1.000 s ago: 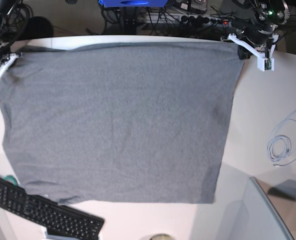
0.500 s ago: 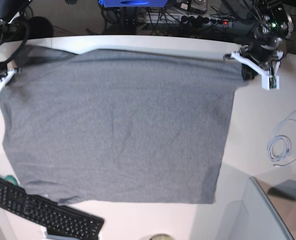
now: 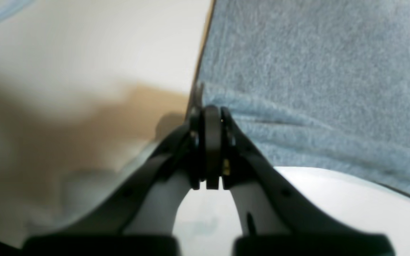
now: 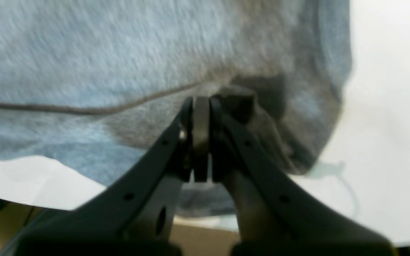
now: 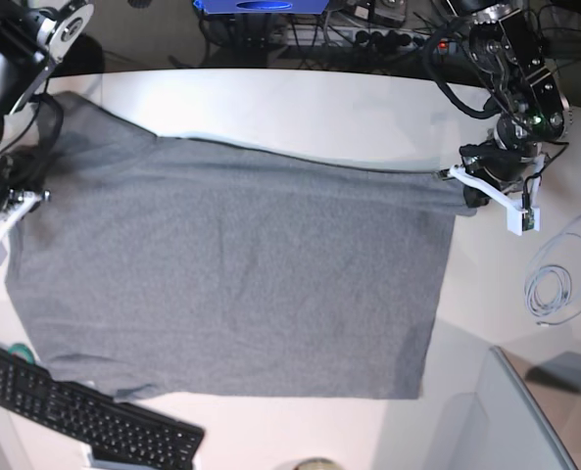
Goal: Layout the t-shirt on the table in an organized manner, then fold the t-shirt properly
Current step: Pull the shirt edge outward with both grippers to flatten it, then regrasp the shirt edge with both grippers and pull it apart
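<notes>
The heather-grey t-shirt lies spread across the white table. Its far edge runs slanted from the back left down to the right. My left gripper, on the right of the base view, is shut on the shirt's far right corner. The left wrist view shows the left gripper pinching the t-shirt at its edge. My right gripper is shut on the shirt's left edge. In the right wrist view the right gripper bites a bunched fold of the t-shirt.
A black keyboard lies at the front left, touching the shirt's near corner. A coiled white cable rests at the right. A grey box stands at the front right. Cables and a power strip sit behind the table.
Both grippers have drawn the shirt's far edge toward the near side, the right-hand end most. A strip of bare table now shows behind the shirt.
</notes>
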Controlling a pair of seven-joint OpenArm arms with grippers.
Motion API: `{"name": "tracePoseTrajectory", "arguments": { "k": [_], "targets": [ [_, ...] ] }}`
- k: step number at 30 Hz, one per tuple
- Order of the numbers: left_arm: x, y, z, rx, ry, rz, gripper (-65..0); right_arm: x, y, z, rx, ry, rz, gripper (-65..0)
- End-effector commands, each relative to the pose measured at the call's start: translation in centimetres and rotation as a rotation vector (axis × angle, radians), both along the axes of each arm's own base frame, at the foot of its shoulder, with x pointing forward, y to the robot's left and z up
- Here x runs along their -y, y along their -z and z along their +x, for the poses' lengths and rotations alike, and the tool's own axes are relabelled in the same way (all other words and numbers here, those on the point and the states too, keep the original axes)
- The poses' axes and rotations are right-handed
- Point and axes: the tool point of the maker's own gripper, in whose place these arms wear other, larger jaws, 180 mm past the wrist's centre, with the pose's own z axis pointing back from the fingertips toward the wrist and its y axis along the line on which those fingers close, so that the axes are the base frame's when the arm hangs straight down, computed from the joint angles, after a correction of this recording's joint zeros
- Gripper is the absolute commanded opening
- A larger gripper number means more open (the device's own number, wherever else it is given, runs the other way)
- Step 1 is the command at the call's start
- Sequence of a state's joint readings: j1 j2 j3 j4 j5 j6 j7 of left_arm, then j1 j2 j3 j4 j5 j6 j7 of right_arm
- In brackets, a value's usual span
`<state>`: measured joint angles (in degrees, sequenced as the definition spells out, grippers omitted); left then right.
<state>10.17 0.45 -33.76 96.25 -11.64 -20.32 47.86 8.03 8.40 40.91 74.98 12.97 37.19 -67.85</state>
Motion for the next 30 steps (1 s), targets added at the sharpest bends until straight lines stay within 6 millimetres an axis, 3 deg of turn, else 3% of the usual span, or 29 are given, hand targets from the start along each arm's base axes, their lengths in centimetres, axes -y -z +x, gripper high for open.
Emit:
{"name": "tracePoseTrajectory", "arguments": {
  "k": [1,7,13,16,25,30],
  "targets": [
    [-0.5,-1.0,1.0,0.042,-0.006,0.010,-65.0,1.5,-1.2,1.4,0.047,0.012,-0.023,-64.7],
    [-0.5,0.4,1.7,0.014,-0.014,-0.022,-65.0,1.0,-0.9,3.7,0.069,-0.021,-0.025,-64.7],
    [-0.2,0.4,2.4,0.014,0.014,-0.012,-65.0,0.9,-2.1,5.7,0.110,-0.022,-0.028,-64.7],
    [0.2,1.2,2.8,-0.028,0.061,0.026,-65.0,0.5,-2.3,6.6,0.117,-0.022,-0.011,-64.7],
    [1.4,-0.4,6.9,0.019,0.107,0.052,-65.0,-1.9,-1.0,9.0,0.127,-0.079,0.040,-64.7],
    [1.7,1.4,7.2,-0.025,0.103,0.014,-65.0,-2.0,-1.1,9.7,0.171,-0.072,0.043,-64.8]
  ]
}}
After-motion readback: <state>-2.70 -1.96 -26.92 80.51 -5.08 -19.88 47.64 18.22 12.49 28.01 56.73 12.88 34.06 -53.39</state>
